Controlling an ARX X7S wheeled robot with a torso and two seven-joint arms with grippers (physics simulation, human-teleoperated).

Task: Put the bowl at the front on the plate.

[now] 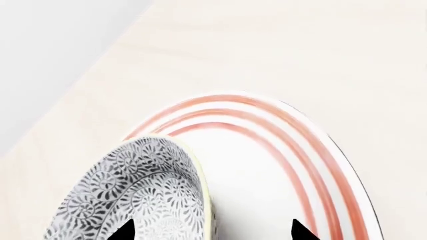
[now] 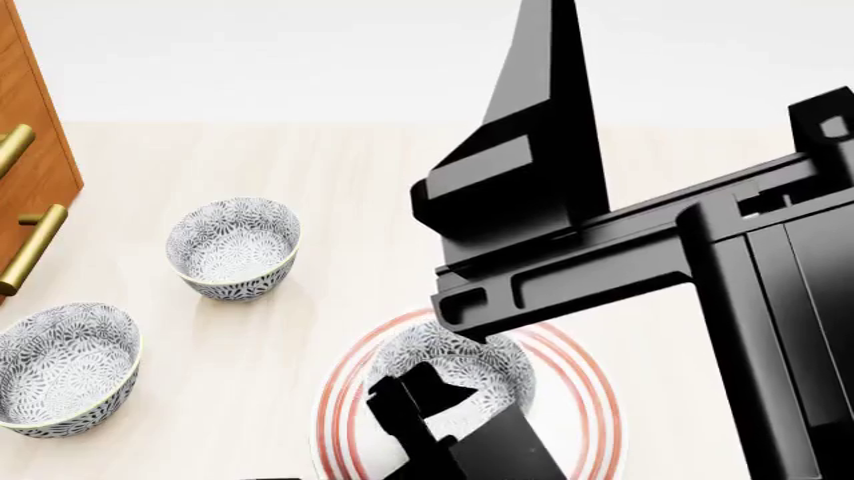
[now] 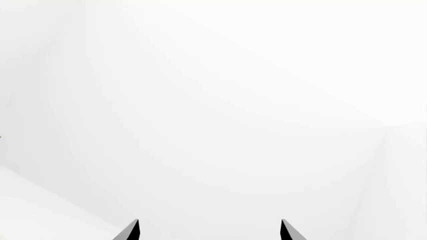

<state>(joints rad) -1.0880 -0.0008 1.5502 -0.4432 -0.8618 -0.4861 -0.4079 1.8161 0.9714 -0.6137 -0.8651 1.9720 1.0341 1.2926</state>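
Placement appears made: the small round ceramic bowl with grey-blue floral pattern [image 2: 451, 368] sits on the round white dinner plate with thin red concentric rings [image 2: 594, 420], toward the side of the plate nearer the two matching floral bowls [image 2: 234, 247] on the pale wooden tabletop [image 2: 307, 170]. Your left gripper [image 1: 213, 234] is the arm at the work; in its wrist view the two black fingertips [image 1: 127, 231] stand spread, one tip over the bowl's patterned inside and the other over bare plate outside the pale rim, so the jaws straddle the bowl wall. Whether either pad touches the wall cannot be told from the slivers in view. The relation that governs your next move is this: the wall runs between the tips, so in my judgement you should lift straight up along the fingers, since a sideways pull could drag or tip the bowl. Being round, the bowl has no long axis to allow for. Your right gripper [image 3: 208, 231] shows spread tips against blank white and holds nothing; that arm [image 2: 641, 240] is raised well clear. No brand, label or writing is readable anywhere.
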